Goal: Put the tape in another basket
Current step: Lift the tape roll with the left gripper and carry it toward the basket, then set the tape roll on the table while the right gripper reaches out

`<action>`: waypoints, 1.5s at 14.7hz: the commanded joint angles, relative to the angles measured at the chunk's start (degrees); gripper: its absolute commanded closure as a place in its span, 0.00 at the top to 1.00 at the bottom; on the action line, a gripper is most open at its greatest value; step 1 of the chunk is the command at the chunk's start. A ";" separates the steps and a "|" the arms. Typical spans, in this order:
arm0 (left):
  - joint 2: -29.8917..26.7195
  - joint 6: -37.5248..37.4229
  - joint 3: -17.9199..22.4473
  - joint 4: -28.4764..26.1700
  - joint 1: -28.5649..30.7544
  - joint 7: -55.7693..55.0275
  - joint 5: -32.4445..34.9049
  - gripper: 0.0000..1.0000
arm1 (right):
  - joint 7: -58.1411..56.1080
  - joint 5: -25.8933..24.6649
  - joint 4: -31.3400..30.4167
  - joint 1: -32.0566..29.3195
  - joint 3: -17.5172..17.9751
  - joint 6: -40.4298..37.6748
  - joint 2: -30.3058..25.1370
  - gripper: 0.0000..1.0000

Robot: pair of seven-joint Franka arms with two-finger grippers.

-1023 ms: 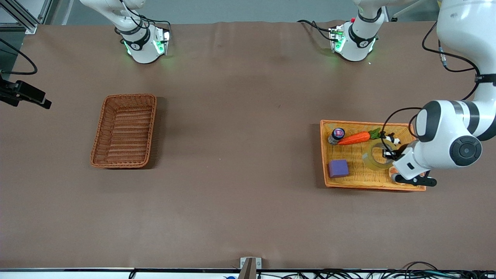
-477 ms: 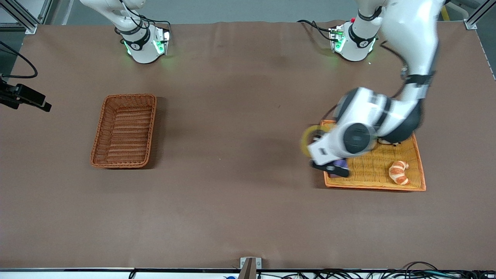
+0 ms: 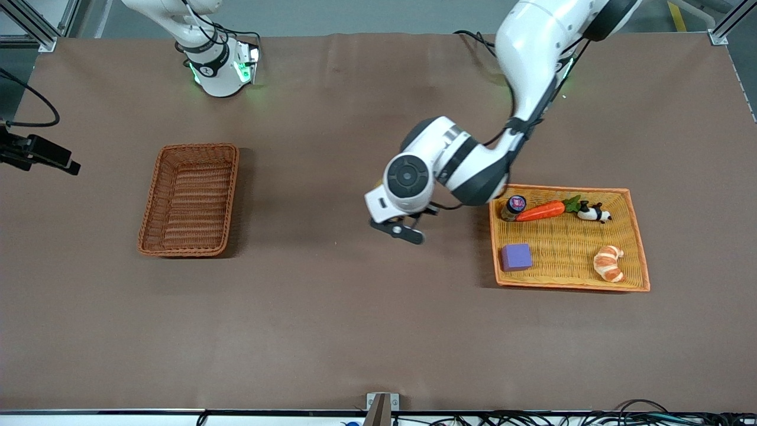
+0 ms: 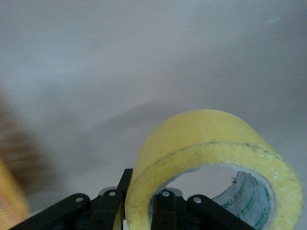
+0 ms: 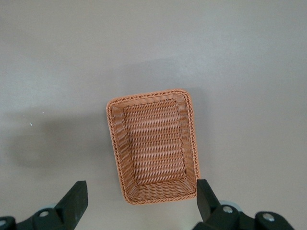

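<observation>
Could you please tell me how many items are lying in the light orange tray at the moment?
5, all in the tray: a small jar, a carrot and a panda figure along its edge farthest from the front camera, a purple block and a croissant nearer.

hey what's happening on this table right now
The left pincer is shut on the yellowish ring-shaped roll of tape, carrying it over bare table between the light orange woven tray and the empty reddish-brown wicker basket. The right pincer hangs open above that basket, waiting.
</observation>
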 commanded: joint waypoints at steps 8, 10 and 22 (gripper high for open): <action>10.75 19.17 0.67 3.90 -3.52 -5.43 -14.31 0.09 | -0.53 0.12 0.06 -1.17 0.62 2.20 1.77 1.00; 11.79 19.60 0.94 3.90 -4.04 -5.44 -14.31 0.12 | -0.62 0.03 -0.03 -1.09 0.53 2.46 2.73 1.00; 3.30 16.29 1.11 1.45 -1.07 -7.62 -13.69 0.84 | -0.09 0.64 -1.51 0.23 1.06 4.57 6.08 1.00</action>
